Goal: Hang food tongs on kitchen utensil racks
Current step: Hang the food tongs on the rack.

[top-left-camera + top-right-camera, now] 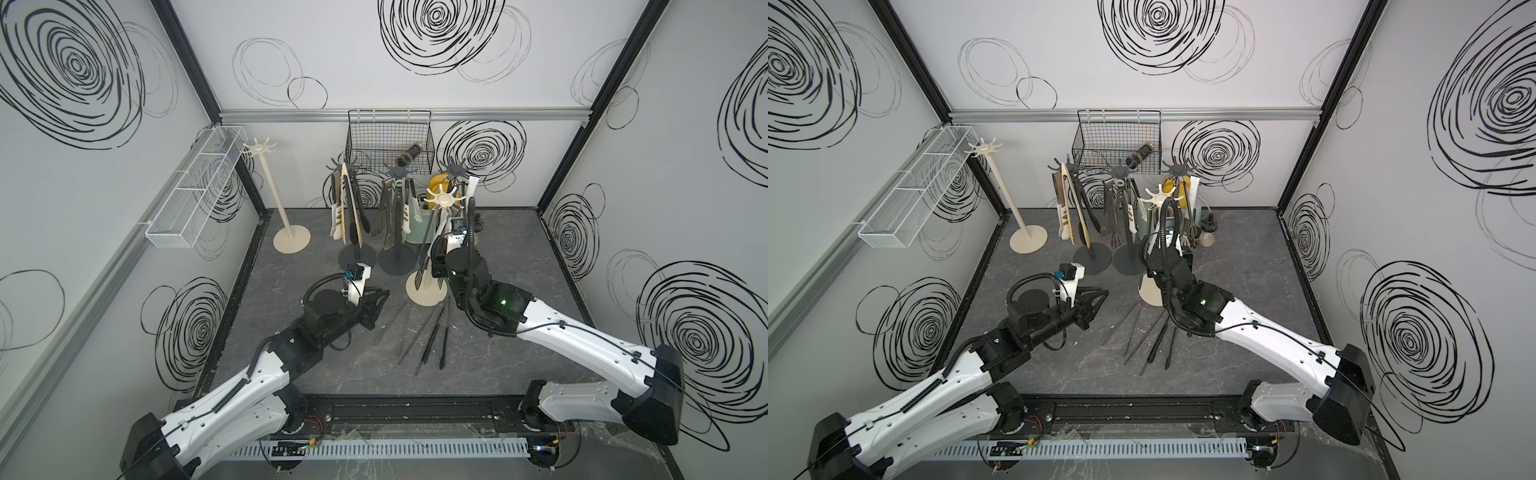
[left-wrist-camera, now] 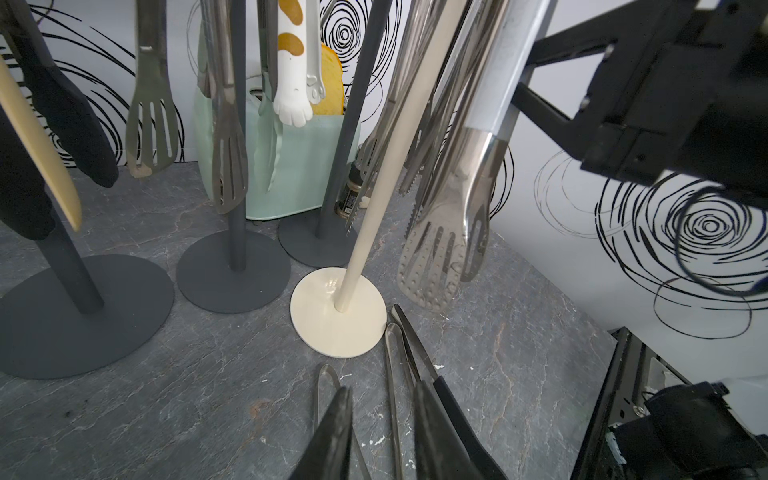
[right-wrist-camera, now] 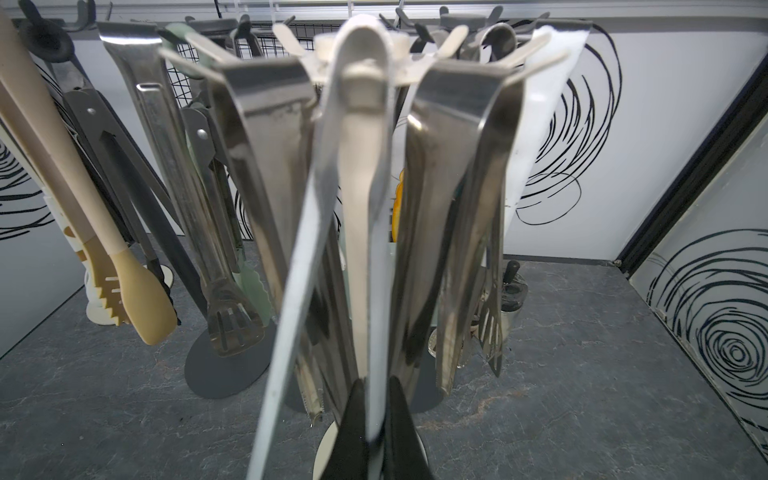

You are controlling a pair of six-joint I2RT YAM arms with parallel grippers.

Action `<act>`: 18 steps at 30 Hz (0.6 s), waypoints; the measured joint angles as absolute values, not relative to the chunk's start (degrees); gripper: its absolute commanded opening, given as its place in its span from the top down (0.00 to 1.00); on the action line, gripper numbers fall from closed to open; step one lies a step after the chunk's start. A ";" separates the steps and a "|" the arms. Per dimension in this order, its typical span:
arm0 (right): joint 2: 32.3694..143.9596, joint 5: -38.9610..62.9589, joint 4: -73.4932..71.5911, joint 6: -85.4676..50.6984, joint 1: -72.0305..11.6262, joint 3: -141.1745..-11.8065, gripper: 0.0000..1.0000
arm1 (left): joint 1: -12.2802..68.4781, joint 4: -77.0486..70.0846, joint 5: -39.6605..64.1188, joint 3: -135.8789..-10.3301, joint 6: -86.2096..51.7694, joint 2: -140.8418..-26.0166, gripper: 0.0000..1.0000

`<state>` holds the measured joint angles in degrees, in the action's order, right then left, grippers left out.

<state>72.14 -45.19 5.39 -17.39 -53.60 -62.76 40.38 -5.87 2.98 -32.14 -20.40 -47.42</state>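
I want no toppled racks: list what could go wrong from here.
The right gripper pinches one arm of the steel tongs looped over a hook of the near cream rack; a sideways pull might tip that slim rack.
Its hooks are crowded; neighbouring tongs could be knocked off.

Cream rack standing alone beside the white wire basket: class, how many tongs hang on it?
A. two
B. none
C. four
B: in both top views the cream rack beside the white wire basket has bare hooks and a bare pole.
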 measured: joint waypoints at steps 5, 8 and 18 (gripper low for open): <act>72.34 -44.49 5.02 -17.65 -53.34 -62.74 1.00 | 40.38 -5.87 2.98 -32.14 -20.40 -47.35 0.70; 72.42 -44.31 4.84 -17.74 -53.23 -62.74 0.97 | 40.38 -5.87 2.98 -32.14 -20.40 -47.27 0.70; 72.10 -44.05 5.50 -18.06 -53.12 -62.74 0.87 | 40.38 -5.89 3.18 -32.12 -20.40 -47.27 0.69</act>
<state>72.10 -44.05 5.50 -18.06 -53.12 -62.74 40.38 -5.89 3.18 -32.12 -20.40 -47.27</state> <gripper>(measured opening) 0.111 0.310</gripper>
